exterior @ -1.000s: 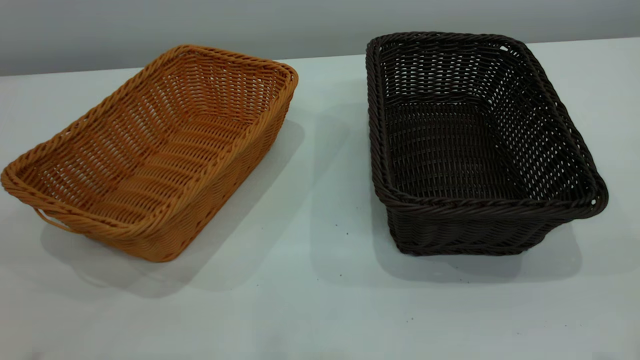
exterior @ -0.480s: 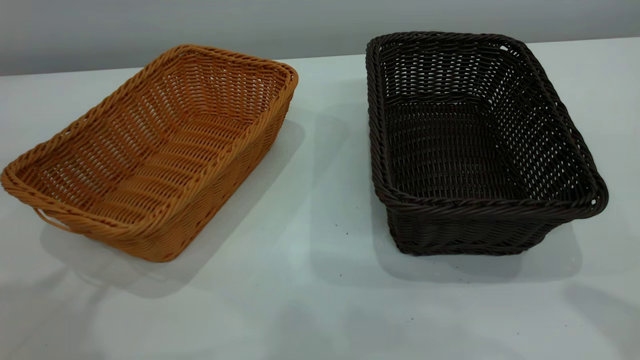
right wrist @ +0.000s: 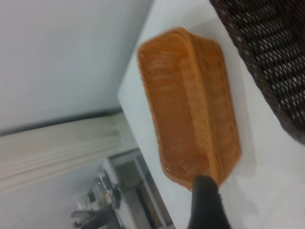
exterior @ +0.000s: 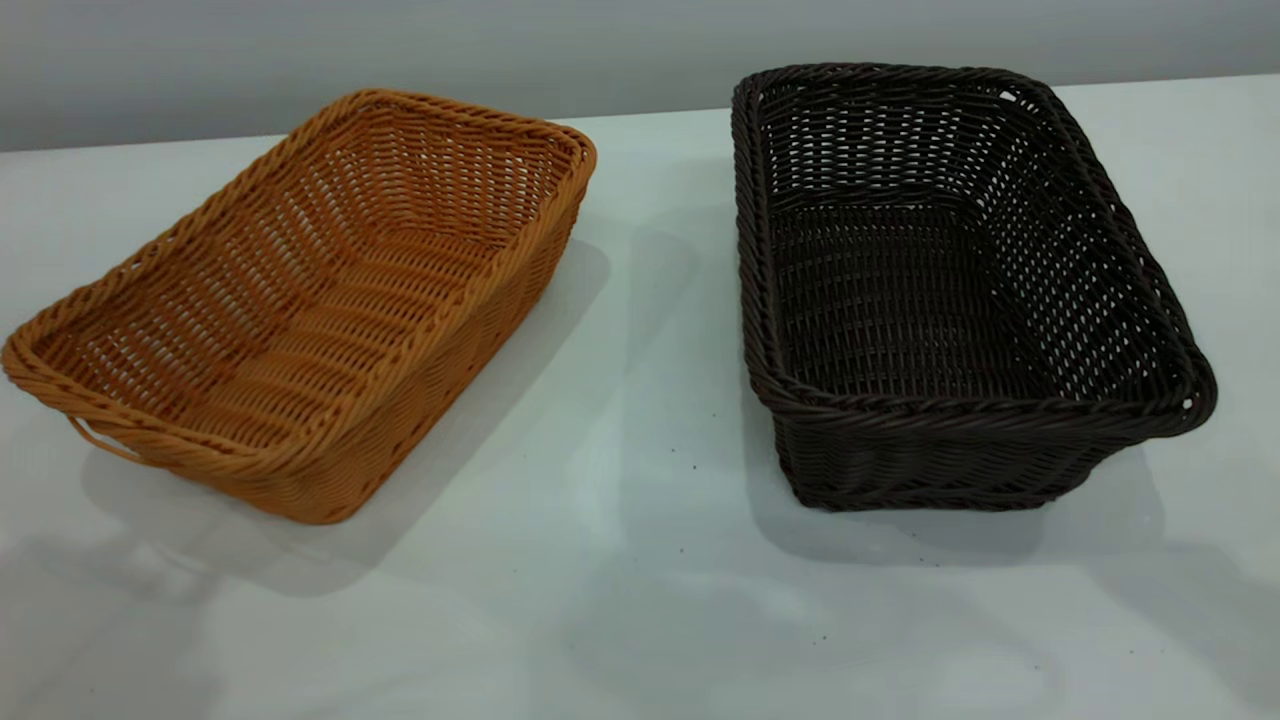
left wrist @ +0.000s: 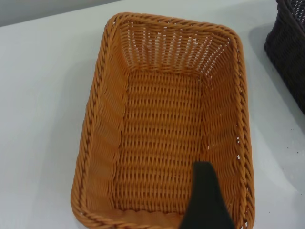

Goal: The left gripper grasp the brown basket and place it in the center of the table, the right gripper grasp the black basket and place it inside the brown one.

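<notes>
In the exterior view the nearest strip of the white bench (exterior: 640,620) carries only soft shadows and a few dark specks; neither arm appears there. Further back, the brown basket (exterior: 300,300) sits at the left of the frame, turned at an angle, its near end with the small loop handle towards the lower left corner. The black basket (exterior: 950,290) stands at the right of the frame, well apart from the brown one, with bare bench between them; its far rim reaches almost to the bench's back edge. Both are upright and empty.

In the left wrist view one dark finger of the left gripper (left wrist: 206,200) shows at the bottom edge of the frame, over the brown basket's near end; whether the fingers are wide or narrow cannot be told. In the right wrist view a single dark finger of the right gripper (right wrist: 206,202) likewise shows at the bottom edge, and its spread cannot be told either.
</notes>
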`<state>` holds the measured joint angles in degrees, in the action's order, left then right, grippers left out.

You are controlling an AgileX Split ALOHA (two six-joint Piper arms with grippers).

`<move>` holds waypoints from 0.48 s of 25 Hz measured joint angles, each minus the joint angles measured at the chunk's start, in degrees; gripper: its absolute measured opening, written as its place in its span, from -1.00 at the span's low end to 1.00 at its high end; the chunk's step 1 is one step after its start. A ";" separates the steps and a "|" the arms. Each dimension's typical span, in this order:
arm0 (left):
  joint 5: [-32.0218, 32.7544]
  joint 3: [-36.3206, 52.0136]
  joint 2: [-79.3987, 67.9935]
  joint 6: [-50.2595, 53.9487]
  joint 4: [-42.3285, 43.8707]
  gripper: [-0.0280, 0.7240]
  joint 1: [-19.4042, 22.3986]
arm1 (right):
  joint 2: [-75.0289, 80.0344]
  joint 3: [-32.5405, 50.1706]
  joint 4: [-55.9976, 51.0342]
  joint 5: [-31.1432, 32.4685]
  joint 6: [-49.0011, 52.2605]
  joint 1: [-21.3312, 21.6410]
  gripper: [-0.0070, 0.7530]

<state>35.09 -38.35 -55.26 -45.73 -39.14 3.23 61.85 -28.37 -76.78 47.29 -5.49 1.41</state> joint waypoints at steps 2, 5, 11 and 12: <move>0.00 0.00 0.00 0.00 0.00 0.21 0.00 | 2.51 0.00 -0.59 -3.04 2.47 -4.51 0.14; 0.64 0.05 0.00 0.00 0.00 0.21 0.00 | 6.37 0.00 -1.82 -7.53 5.49 -11.45 0.14; 1.57 0.05 0.00 0.00 0.10 0.21 0.00 | 14.63 0.00 -7.19 -10.95 5.49 -20.82 0.14; 1.57 0.05 0.00 0.00 0.10 0.21 0.00 | 16.03 0.00 -8.43 -10.84 5.07 -21.45 0.14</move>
<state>36.66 -38.29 -55.26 -45.73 -39.04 3.23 77.87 -28.37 -85.21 36.45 -0.43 -20.04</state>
